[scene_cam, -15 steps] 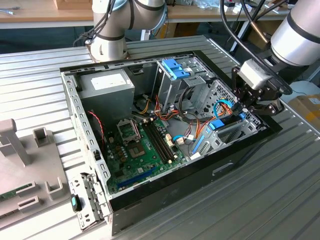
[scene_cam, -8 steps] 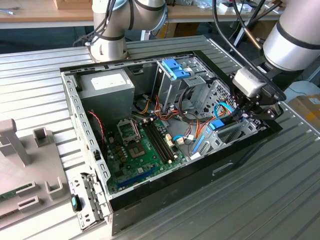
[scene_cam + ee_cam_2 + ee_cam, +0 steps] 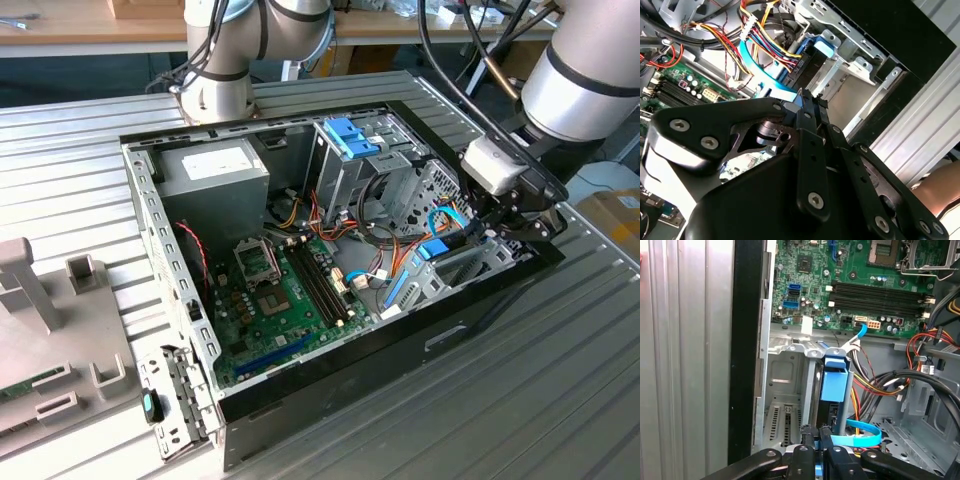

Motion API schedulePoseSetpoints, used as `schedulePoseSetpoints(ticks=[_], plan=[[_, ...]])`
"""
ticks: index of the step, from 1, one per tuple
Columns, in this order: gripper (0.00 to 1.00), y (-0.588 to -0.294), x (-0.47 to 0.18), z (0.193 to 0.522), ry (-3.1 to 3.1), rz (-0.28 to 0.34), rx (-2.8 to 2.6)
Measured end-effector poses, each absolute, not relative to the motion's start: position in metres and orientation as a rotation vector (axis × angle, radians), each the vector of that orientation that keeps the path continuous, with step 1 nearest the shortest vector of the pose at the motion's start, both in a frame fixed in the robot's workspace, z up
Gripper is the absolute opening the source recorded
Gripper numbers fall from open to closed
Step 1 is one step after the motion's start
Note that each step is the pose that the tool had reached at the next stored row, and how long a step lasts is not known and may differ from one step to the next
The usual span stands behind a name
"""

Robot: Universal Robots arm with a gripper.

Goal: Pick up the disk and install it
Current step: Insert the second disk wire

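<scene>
Hand (image 3: 488, 232): seen lowered at the computer case's corner on the exterior view's right; fingers (image 3: 809, 440) are closed together on the disk.
Disk (image 3: 834, 385): held upright by its light-blue rail inside the metal bay (image 3: 790, 347), beside the case wall (image 3: 747, 350).
Cables (image 3: 765, 37): coloured wire bundles and a flat blue ribbon (image 3: 862, 432) are crowded just beside the disk.
Circuit board (image 3: 285, 300): laid flat on the case floor.
Power supply (image 3: 215, 170): seated in the far corner.
Counter (image 3: 560, 400): ribbed metal, carrying the case.

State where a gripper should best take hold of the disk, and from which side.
Probably the disk's light-blue rail end, from the case's open side: the disk stands on edge in its bay with metal walls beside it, so that end looks the most reachable part.
</scene>
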State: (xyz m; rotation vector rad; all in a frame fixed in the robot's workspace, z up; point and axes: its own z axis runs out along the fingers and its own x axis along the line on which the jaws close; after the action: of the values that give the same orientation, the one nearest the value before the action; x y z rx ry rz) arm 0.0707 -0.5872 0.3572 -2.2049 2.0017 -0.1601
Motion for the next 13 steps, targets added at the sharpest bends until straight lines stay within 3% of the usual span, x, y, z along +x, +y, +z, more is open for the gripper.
schedulePoseSetpoints(ticks=[13], plan=[[0.16, -0.562, 0.066, 0.354, 2.029, -0.224, -2.232]])
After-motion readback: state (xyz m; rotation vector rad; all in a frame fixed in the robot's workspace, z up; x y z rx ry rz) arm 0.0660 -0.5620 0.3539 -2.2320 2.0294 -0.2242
